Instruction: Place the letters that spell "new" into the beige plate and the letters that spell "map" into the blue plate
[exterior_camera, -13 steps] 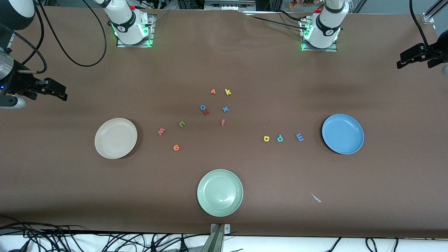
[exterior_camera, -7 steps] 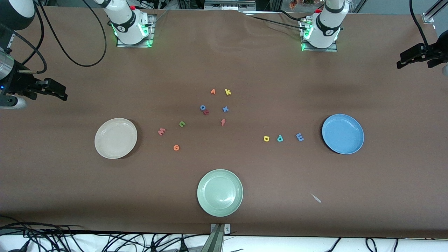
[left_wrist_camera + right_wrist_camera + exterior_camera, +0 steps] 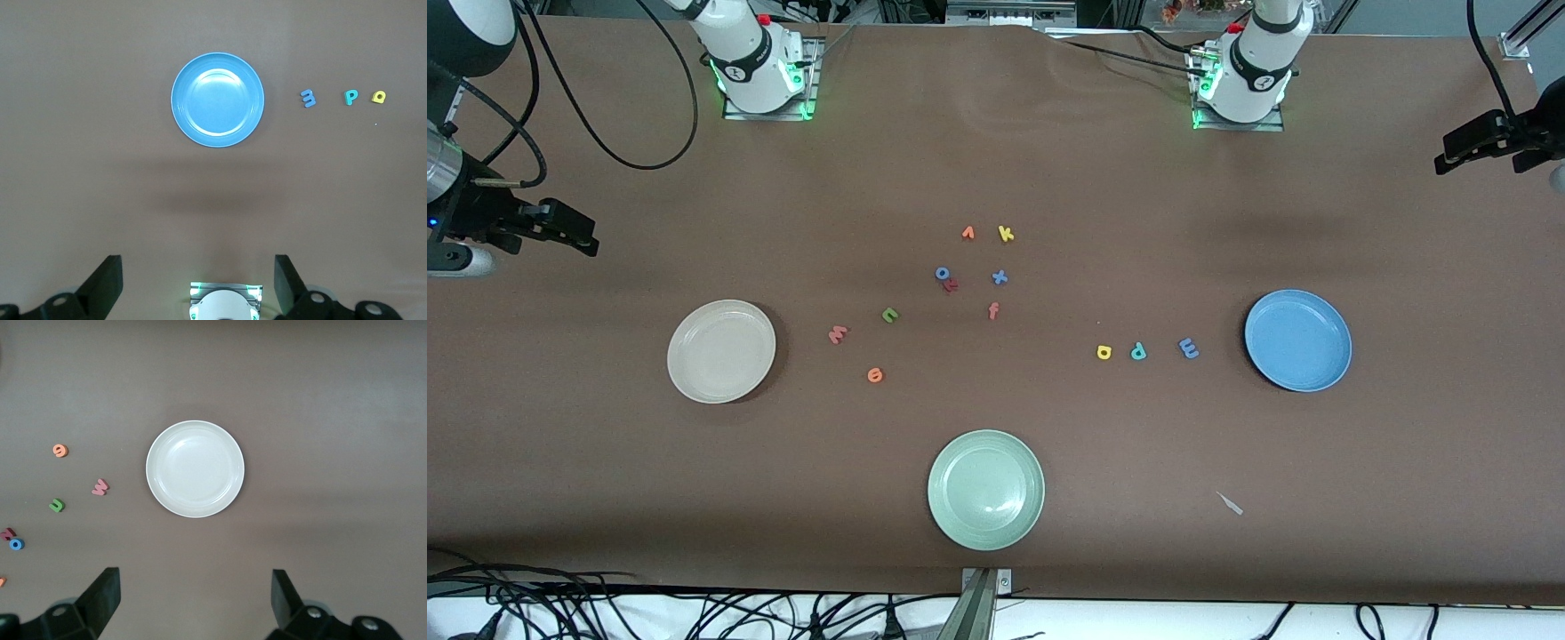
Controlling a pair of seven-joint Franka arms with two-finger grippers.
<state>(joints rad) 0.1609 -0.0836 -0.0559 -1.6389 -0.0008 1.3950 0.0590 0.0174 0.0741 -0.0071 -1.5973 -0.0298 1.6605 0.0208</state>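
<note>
Letters for "new", the salmon w (image 3: 837, 334), green n (image 3: 889, 315) and orange e (image 3: 874, 375), lie loose on the counter (image 3: 605, 462) just beside the beige plate (image 3: 721, 351), toward my right arm's end. Periwinkle m (image 3: 1188, 348), teal p (image 3: 1138, 350) and yellow a (image 3: 1104, 352) sit in a row near the blue plate (image 3: 1298, 340), toward my left arm's end. That split suits one arm per word. My left hand (image 3: 199, 288) hangs high over the blue plate, fingers spread, holding nothing; my right hand (image 3: 195, 607) hangs over the beige plate, spread and empty too. Both plates are bare; nothing is sorted yet.

foam letters (image 3: 1005, 234), no printed text
</note>
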